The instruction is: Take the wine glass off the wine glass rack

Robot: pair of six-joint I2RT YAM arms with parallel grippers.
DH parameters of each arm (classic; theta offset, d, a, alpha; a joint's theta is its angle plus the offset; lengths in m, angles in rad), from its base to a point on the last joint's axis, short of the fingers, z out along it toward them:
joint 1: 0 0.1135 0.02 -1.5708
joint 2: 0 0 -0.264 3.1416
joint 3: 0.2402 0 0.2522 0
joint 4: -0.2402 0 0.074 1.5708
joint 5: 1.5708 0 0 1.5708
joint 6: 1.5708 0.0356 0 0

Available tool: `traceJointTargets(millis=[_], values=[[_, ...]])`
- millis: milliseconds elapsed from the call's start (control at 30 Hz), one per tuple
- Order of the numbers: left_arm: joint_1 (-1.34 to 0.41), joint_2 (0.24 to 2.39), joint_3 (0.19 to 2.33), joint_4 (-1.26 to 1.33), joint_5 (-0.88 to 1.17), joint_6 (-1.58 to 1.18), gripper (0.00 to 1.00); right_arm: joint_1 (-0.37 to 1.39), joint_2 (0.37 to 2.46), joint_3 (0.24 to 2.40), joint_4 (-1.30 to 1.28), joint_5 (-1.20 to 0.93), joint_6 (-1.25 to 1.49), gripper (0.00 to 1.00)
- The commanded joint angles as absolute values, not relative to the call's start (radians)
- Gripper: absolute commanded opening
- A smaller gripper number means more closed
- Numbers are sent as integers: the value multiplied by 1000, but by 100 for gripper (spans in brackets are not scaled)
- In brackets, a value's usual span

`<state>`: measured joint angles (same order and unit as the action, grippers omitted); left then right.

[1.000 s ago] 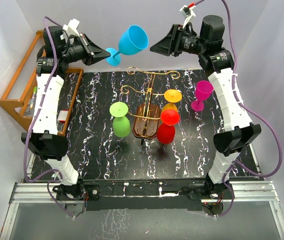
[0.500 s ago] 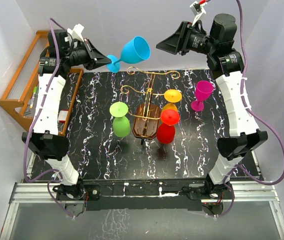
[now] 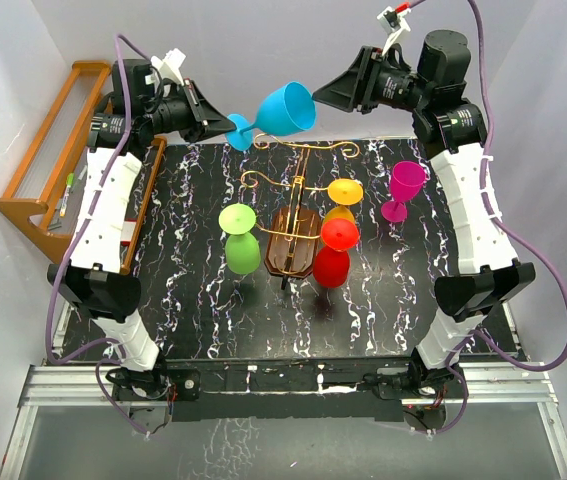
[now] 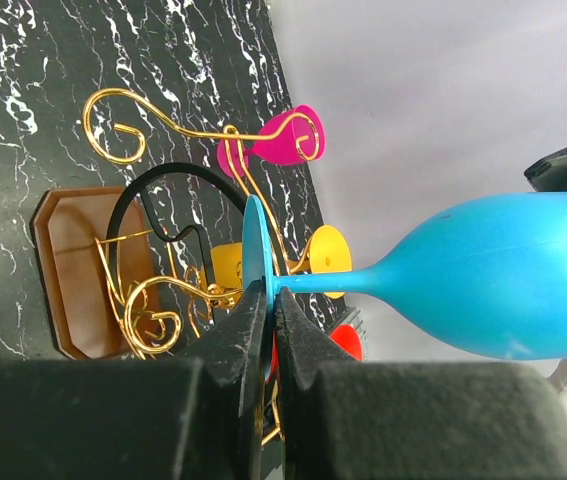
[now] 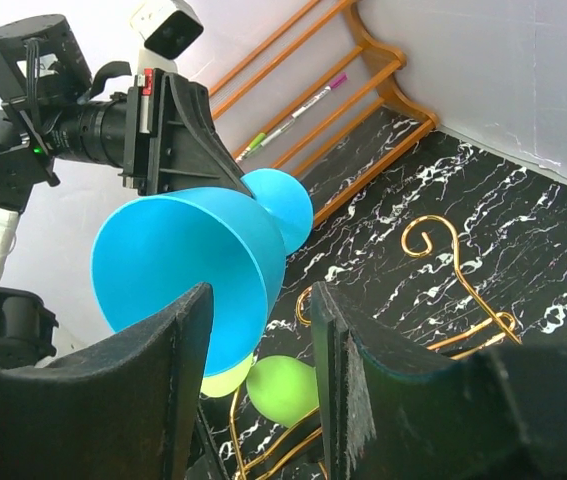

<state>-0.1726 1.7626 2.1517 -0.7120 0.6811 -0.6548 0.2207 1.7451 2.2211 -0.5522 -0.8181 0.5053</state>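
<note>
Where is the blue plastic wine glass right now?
In the top view the blue plastic wine glass hangs mid-air at centre back, just beyond the gold wire rack, its foot clamped in the left gripper, bowl facing the open right gripper.

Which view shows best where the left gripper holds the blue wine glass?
Left wrist: the left gripper pinches the blue wine glass by its foot disc, close up. Top external shows the whole glass, small; right wrist shows mostly its bowl.
</note>
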Motion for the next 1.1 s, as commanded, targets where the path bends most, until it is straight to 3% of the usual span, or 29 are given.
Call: traceJointTargets(millis=[0,433,667,933,1033,1067], values=[[-184,1736,2187,-698,679,-650,0,218,1714,2223,-547,-808,476,46],[-237,1767,2205,-663,671,-682,0,225,1732,2227,-612,-811,422,43],[-253,1780,2208,-656,663,-688,0,231,1740,2261,-659,-811,398,26],[-272,1804,2237,-644,671,-699,0,244,1797,2305,-761,-747,350,24],[-273,1808,2247,-652,667,-697,0,247,1794,2305,-785,-693,340,8],[-273,1806,2248,-657,661,-695,1,246,1789,2302,-785,-672,339,8]])
